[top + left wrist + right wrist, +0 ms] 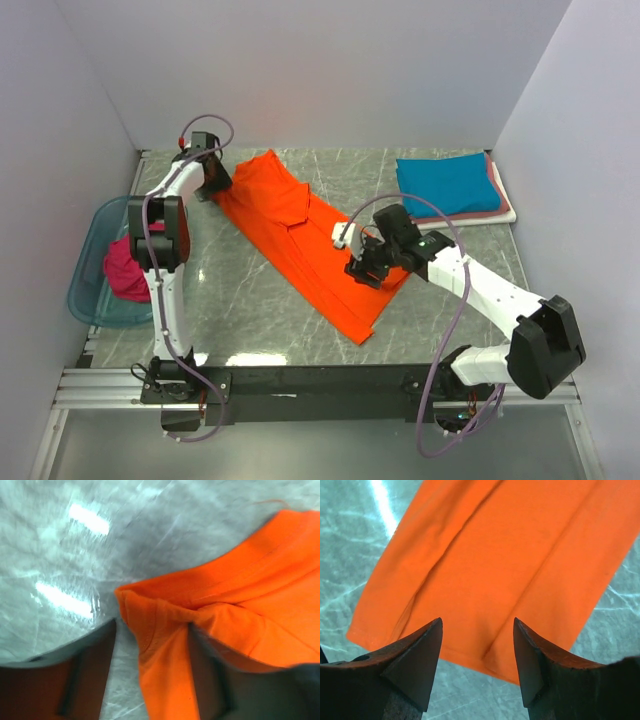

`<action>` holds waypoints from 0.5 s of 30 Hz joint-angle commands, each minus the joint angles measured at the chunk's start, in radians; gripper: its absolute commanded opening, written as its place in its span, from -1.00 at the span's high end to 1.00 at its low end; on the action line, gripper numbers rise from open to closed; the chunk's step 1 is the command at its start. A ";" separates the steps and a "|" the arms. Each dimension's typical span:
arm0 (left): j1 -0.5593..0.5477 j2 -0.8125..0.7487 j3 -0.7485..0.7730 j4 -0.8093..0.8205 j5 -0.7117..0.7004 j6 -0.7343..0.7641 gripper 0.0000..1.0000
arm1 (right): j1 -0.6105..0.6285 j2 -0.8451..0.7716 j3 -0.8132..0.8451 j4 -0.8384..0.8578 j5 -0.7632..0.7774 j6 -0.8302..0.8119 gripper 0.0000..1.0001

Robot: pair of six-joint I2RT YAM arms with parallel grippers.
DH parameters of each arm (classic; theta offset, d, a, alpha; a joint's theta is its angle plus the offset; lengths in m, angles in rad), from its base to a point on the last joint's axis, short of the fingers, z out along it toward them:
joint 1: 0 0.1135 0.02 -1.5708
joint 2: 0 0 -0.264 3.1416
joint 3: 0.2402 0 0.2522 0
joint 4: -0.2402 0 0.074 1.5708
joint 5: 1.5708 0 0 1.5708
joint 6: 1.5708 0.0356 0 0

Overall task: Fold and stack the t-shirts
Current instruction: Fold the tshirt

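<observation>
Orange t-shirt (290, 235) lies diagonally between the arms, folded lengthwise; left gripper (151, 625) has fingers apart astride the bunched far-left corner, right gripper (477, 622) has fingers apart above the near-right hem; risk: closing pinches only one layer, so the fold slips open.

We see the orange t-shirt (305, 240) folded lengthwise into a long strip, lying diagonally across the bench (240, 305). The teal t-shirt (447, 184) lies neatly folded at far right; the magenta t-shirt (125, 270) is crumpled at left.
</observation>
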 commanded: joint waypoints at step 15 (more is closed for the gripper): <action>0.096 -1.027 -0.685 0.306 0.204 0.127 -0.91 | 0.576 0.220 -0.068 0.111 0.471 0.259 -0.25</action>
